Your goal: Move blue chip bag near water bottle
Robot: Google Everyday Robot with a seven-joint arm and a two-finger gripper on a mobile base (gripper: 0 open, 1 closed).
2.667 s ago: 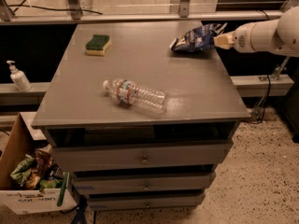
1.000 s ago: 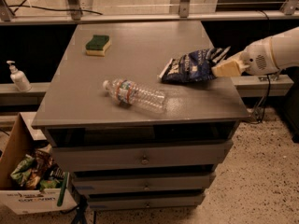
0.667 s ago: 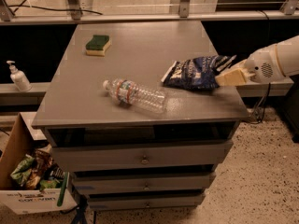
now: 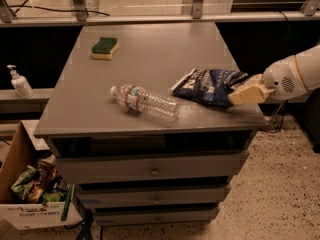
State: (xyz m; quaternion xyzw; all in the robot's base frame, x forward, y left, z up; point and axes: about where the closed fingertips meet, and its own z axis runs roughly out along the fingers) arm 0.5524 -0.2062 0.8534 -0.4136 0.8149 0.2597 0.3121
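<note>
Camera view: my hand sits over the side edge of the bench, close to its front corner, clamped on the nearest end of the blue chip bag. The bag lies on the bench, stretching away from my hand. Just beyond it, not touching, the water bottle lies on its side near the front edge. Farther off, bare bench runs to the sponge at the back.

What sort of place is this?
Probably a test lab or workshop: a grey drawer cabinet serves as table, a cardboard box of snacks sits on the speckled floor, and the gripper at the cabinet's right edge holds the blue chip bag.
</note>
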